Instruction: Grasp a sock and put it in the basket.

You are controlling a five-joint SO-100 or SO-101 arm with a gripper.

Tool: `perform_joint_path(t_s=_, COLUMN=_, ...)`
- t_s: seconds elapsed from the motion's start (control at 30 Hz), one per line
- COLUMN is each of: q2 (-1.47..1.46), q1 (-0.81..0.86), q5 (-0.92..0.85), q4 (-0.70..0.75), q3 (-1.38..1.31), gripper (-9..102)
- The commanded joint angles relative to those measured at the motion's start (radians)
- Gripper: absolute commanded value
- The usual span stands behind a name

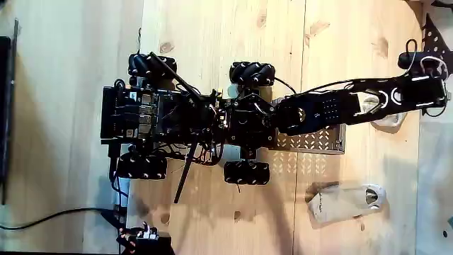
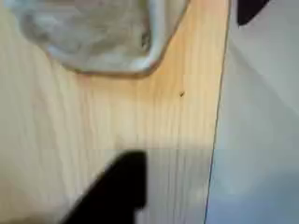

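Observation:
The sock is a small cream lump on the wooden table at the right, partly hidden under my arm. The wrist view shows the sock at the top, lying flat on the wood. My gripper hovers just right of and above the sock, near the table's right edge. One dark fingertip shows at the bottom of the wrist view and another dark part at the top right corner, with bare wood between them and nothing held. The basket, a perforated metal tray, sits at the front of the black robot body under the arm.
A longer flat beige sock lies at the lower right. The wheeled black robot base fills the middle. The table edge runs beneath the gripper, with grey floor beyond. Cables trail at the lower left.

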Motion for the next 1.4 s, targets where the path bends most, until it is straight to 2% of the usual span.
perform_joint_path(t_s=0.0, q2=0.130, q1=0.028, q5=-0.006, q4=0.038, q3=-0.003, gripper=38)
perform_joint_path(t_s=0.2, q2=0.262, q1=0.037, q5=-0.008, q4=0.114, q3=-0.002, gripper=38)
perform_joint_path(t_s=0.4, q2=0.314, q1=0.000, q5=0.031, q4=0.304, q3=-0.002, gripper=38)
perform_joint_path(t_s=0.47, q2=0.291, q1=-0.003, q5=0.052, q4=0.319, q3=0.011, gripper=38)
perform_joint_path(t_s=0.7, q2=0.176, q1=0.028, q5=0.037, q4=0.241, q3=0.020, gripper=38)
perform_joint_path(t_s=0.93, q2=-0.094, q1=0.044, q5=-0.002, q4=0.100, q3=0.008, gripper=38)
perform_joint_path(t_s=1.37, q2=-0.402, q1=0.014, q5=-0.164, q4=-0.048, q3=0.000, gripper=39)
